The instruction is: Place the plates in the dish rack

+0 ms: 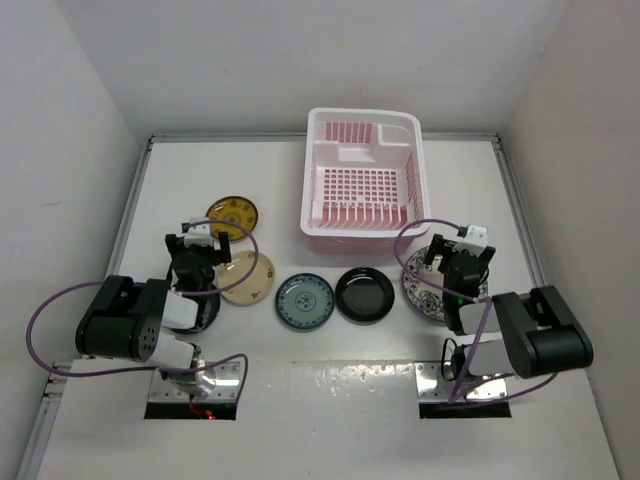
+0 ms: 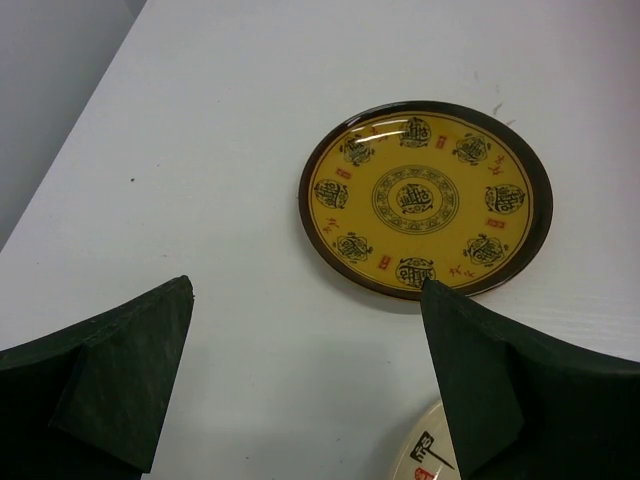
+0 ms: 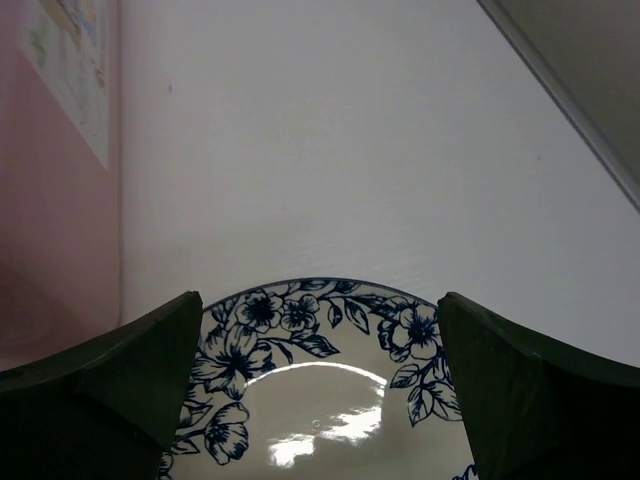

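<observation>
White table: pink dish rack, yellow plate, cream plate, blue-green plate, black plate, floral plate.

Black, chunky left arm and right arm carry white wrist blocks, looping purple cables, shiny metal base plates and dark wedge-shaped fingers.

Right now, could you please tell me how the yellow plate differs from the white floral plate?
The yellow plate has dark round emblems and a dark brown rim; the white floral plate carries dark blue flowers. The yellow plate lies on the left, ahead of the open left gripper; the white floral plate lies on the right, beneath the open right gripper. Both lie flat on the table, outside the dish rack.
</observation>
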